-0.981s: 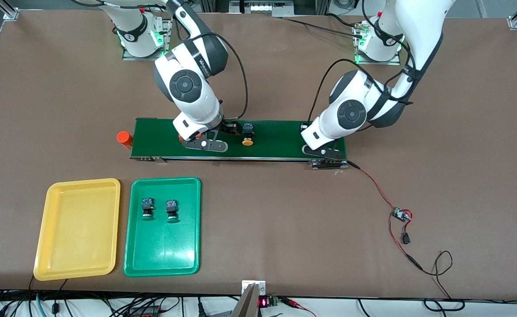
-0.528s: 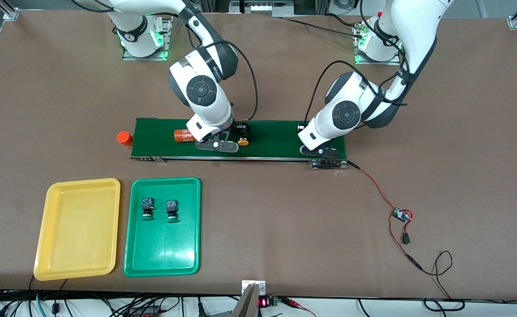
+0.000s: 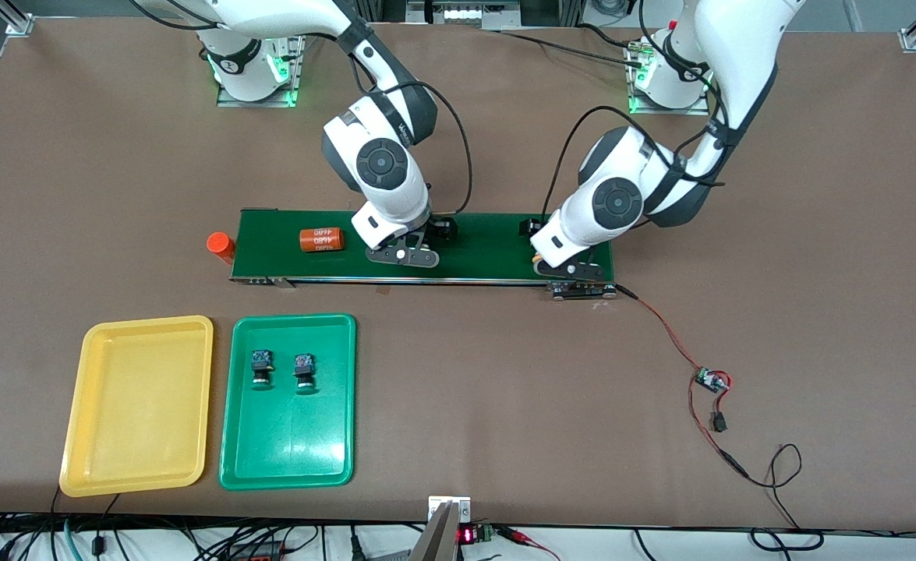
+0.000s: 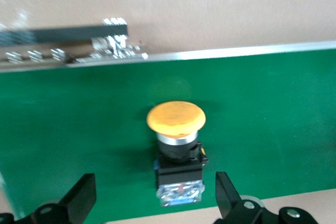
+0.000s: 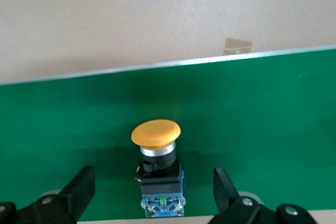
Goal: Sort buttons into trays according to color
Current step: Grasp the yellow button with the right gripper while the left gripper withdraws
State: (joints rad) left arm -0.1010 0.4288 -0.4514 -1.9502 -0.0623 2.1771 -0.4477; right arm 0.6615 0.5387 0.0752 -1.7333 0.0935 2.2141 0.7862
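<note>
Two green-capped buttons lie side by side in the green tray, one toward the yellow tray's side, the other just beside it. The yellow tray sits next to the green one, toward the right arm's end of the desk, and is the nearer of the two to that end.

Farther from the front camera than the trays — a long dark green conveyor belt. On it an orange cylinder with white numbers lies on its side; a second orange cylinder stands on the desk just off the belt's end toward the right arm.

Right gripper is low over the middle of the belt. Its fingers are spread wide, one on each side of an orange-yellow-capped button lying on the belt, not touching it. In the front view this button is hidden under the wrist.

Left gripper is low over the belt's end toward the left arm. Fingers released and apart, flanking a second orange-yellow-capped button that rests on the belt — clear gaps on both sides. From the front only a sliver of orange shows under that wrist.

A red-and-black wire runs from the belt's end across the desk to a small circuit board.
</note>
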